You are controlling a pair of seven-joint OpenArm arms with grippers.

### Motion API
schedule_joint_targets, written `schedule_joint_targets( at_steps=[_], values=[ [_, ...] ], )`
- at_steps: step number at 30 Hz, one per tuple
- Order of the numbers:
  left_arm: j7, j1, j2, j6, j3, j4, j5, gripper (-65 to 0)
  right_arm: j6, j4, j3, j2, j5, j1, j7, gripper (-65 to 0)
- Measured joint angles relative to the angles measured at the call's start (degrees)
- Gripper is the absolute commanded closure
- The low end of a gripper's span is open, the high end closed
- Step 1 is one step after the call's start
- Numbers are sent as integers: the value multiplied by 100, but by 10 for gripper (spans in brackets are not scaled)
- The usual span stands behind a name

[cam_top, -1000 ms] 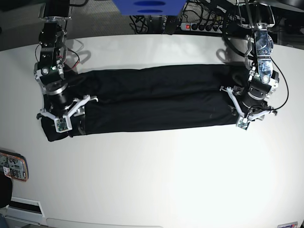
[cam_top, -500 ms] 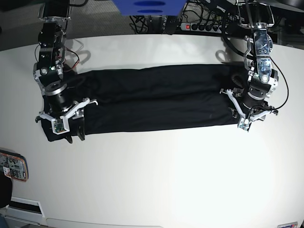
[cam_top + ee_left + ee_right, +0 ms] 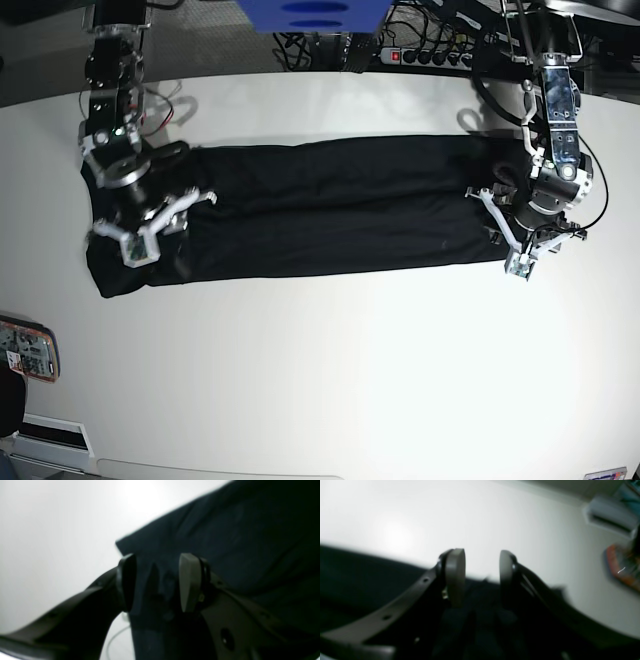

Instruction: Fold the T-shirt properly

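both fingers open over ends of the t-shirt (image 3: 330, 210) on worktop (image 3: 350, 380); thin fabric may slip, fold skews.

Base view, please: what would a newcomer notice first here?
A long black T-shirt, folded into a narrow band, stretches across the white table. An arm stands at each end: the left gripper and the right gripper, both with fingers apart over the cloth.
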Motion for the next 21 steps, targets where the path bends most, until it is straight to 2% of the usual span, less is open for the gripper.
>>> schedule_joint_targets(
  at_steps=[3,6,9,14,16,18,20,21],
  values=[
    [46,4,31,-11,-485,0,-647,-273,0,15,-487,11,-24,-295,-157,-217],
    [479,-57,-50,48,-866,-2,-1539,-273,42,48,-896,-22,22,-155,24,-219],
    [988,-151,-378,-17,-1117,-33,-2767,-273,17,160,-1049,2,13,-162,26,-219],
    [1300,101,-981,28,-1703,-269,-4175,-272,17,155,-1088,-13,2,-223,24,-220],
    [1318,334,-1244,20,-1827,-380,-4470,-272,17,157,-1091,-11,13,-269,7,-221],
    [1333,461,-1283,15,-1864,-599,-4496,-272,7,155,-1091,4,-2,-339,-61,-222],
    [1362,599,-1274,-487,-1843,-686,-4505,-275,7,155,-1099,-4,2,-319,-61,-222],
    [1357,688,-1307,-846,-1827,-699,-4551,-276,17,155,-1099,-7,2,-299,17,-222]
  ],
)
